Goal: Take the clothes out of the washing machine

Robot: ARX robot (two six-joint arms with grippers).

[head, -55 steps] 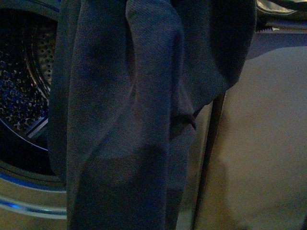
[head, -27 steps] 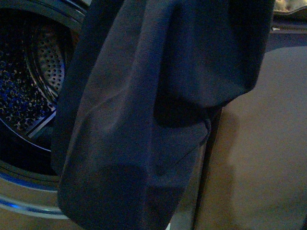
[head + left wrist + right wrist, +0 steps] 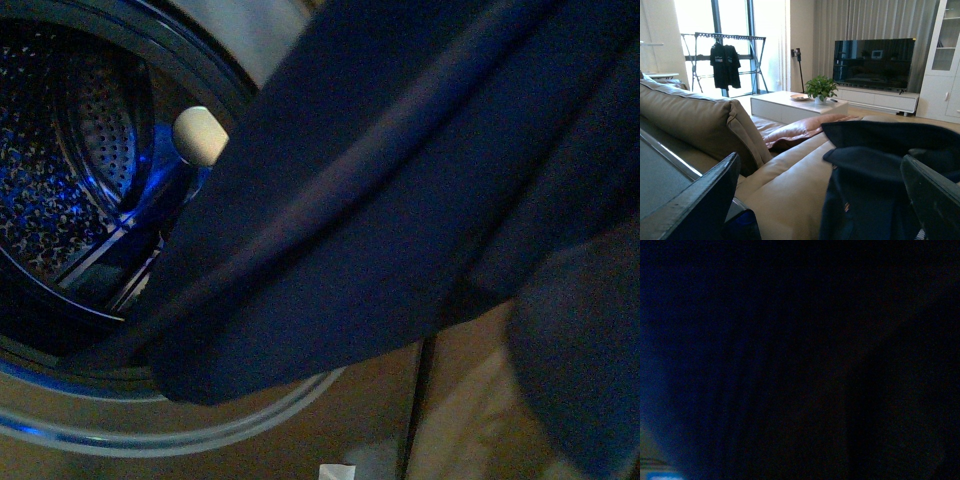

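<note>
The clothes [image 3: 400, 200] hang before the washing machine [image 3: 100, 150], seemingly held up for removal; the left gripper [image 3: 820, 165] gapes wide, empty; the right gripper's fingers cannot be told, its view dark

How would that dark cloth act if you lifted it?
Probably floppy: the cloth hangs in soft, sagging folds across the washer. Likely light, since its folds look thin. It shouldn't roll or tip.

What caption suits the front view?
Dark garment hanging in front of the washing machine, its steel drum visible behind.
</note>
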